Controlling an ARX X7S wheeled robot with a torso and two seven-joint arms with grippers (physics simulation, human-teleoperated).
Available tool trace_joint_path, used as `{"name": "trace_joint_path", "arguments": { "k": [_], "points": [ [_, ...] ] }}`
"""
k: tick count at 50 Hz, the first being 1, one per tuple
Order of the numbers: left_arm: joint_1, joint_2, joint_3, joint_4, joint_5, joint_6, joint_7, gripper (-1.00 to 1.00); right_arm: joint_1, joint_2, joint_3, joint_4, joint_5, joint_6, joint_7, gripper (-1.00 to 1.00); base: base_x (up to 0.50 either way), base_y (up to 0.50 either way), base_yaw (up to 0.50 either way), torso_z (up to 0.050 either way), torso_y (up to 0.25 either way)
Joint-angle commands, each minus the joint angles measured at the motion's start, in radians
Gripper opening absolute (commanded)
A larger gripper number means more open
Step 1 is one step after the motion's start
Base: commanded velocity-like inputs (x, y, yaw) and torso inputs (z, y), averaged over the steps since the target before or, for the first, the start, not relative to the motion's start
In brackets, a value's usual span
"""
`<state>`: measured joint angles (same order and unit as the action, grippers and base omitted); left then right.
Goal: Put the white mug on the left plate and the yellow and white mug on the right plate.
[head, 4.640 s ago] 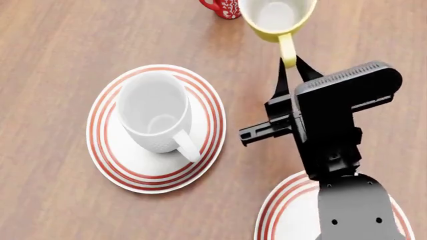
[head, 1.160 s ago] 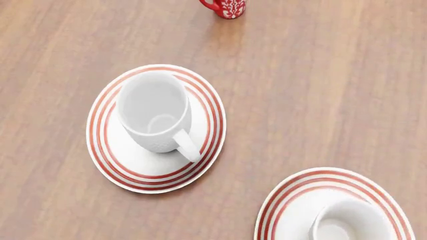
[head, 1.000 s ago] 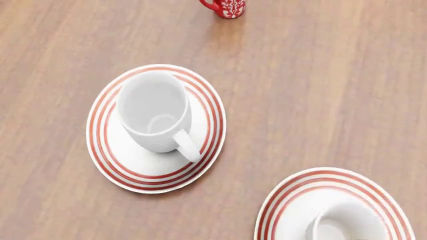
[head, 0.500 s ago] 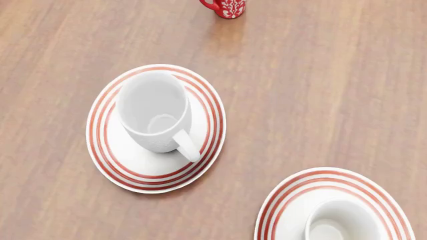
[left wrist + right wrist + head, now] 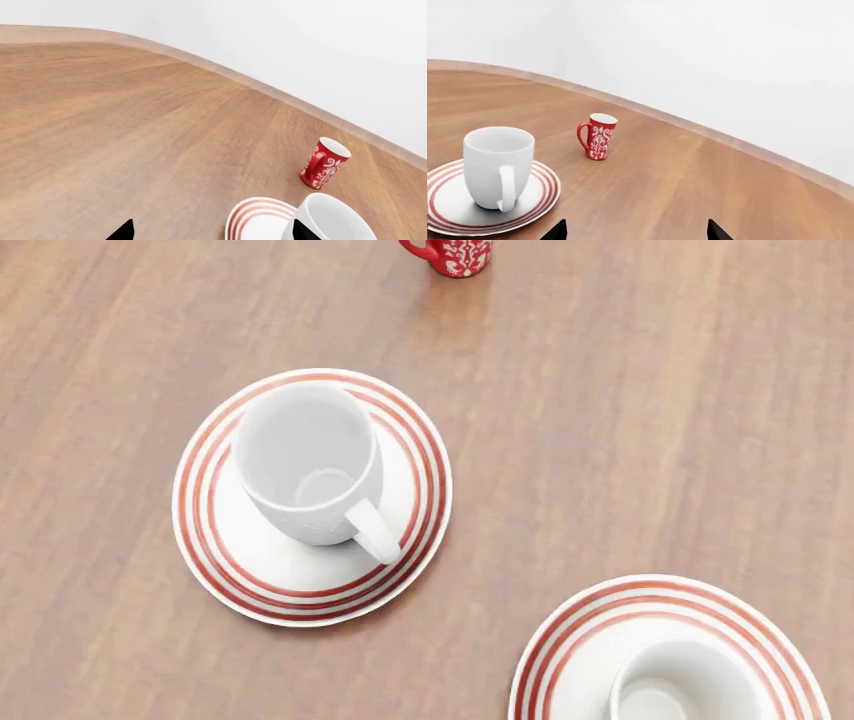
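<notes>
I see both pincers only as dark fingertip points at the wrist views' edges: left pincer (image 5: 210,231) and right pincer (image 5: 635,231), tips set wide apart, nothing between them. White mug (image 5: 310,462) stands upright on the left plate (image 5: 227,560). Yellow and white mug (image 5: 683,685) sits on the right plate (image 5: 574,635), only its white inside showing. Red mug (image 5: 454,255) stands well apart on the tabletop (image 5: 641,420).

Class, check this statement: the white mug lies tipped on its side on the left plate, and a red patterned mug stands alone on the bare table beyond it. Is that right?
Not quite. The white mug stands upright on the left plate, mouth up, as the right wrist view shows. The rest holds: the red patterned mug stands alone on the bare table beyond it.
</notes>
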<state>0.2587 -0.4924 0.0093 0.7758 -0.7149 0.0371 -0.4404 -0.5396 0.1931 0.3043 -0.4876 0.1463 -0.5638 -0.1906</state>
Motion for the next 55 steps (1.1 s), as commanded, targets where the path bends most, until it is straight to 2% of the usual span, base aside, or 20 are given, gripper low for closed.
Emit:
{"name": "trace_joint_path", "arguments": {
  "k": [1, 8, 15, 20, 24, 29, 37, 44, 50, 55],
  "points": [
    [-0.012, 0.000, 0.008, -0.019, 0.001, 0.004, 0.012, 1.00, -0.033, 0.058, 0.076, -0.219, 0.048, 0.135, 0.055, 1.00, 0.00, 0.00, 0.00, 0.000, 0.000],
    [-0.045, -0.022, -0.011, -0.030, -0.037, -0.013, 0.002, 1.00, 0.083, 0.158, 0.122, -0.321, 0.114, 0.383, 0.131, 1.00, 0.00, 0.00, 0.00, 0.000, 0.000],
    [-0.103, -0.057, -0.028, -0.017, -0.082, -0.057, -0.038, 1.00, 0.263, 0.268, 0.137, -0.314, 0.189, 0.584, 0.197, 1.00, 0.00, 0.00, 0.00, 0.000, 0.000],
    [-0.184, -0.078, -0.014, -0.010, -0.093, -0.111, -0.076, 1.00, 0.421, 0.341, 0.089, -0.298, 0.226, 0.706, 0.232, 1.00, 0.00, 0.00, 0.00, 0.000, 0.000],
    [-0.300, -0.099, 0.010, -0.027, -0.139, -0.184, -0.110, 1.00, 0.544, 0.396, 0.061, -0.271, 0.252, 0.800, 0.258, 1.00, 0.00, 0.00, 0.00, 0.000, 0.000],
    [-0.411, -0.105, 0.052, -0.062, -0.159, -0.250, -0.129, 1.00, 0.638, 0.433, 0.043, -0.241, 0.259, 0.856, 0.281, 1.00, 0.00, 0.00, 0.00, 0.000, 0.000],
    [-0.563, -0.106, 0.105, -0.093, -0.191, -0.345, -0.162, 1.00, 0.701, 0.465, 0.118, -0.164, 0.291, 0.873, 0.288, 1.00, 0.00, 0.00, 0.00, 0.000, 0.000],
    [-0.724, -0.106, 0.143, -0.123, -0.265, -0.447, -0.197, 1.00, 0.747, 0.503, 0.145, -0.235, 0.334, 0.940, 0.323, 1.00, 0.00, 0.00, 0.00, 0.000, 0.001],
    [-0.830, -0.134, 0.129, -0.059, -0.343, -0.514, -0.272, 1.00, 0.812, 0.574, 0.188, -0.337, 0.443, 1.066, 0.370, 1.00, 0.00, 0.00, 0.00, 0.000, 0.000],
    [-0.940, -0.151, 0.104, -0.035, -0.456, -0.558, -0.339, 1.00, 0.911, 0.686, 0.299, -0.451, 0.653, 1.230, 0.457, 1.00, 0.00, 0.00, 0.00, 0.000, 0.000]
  ]
}}
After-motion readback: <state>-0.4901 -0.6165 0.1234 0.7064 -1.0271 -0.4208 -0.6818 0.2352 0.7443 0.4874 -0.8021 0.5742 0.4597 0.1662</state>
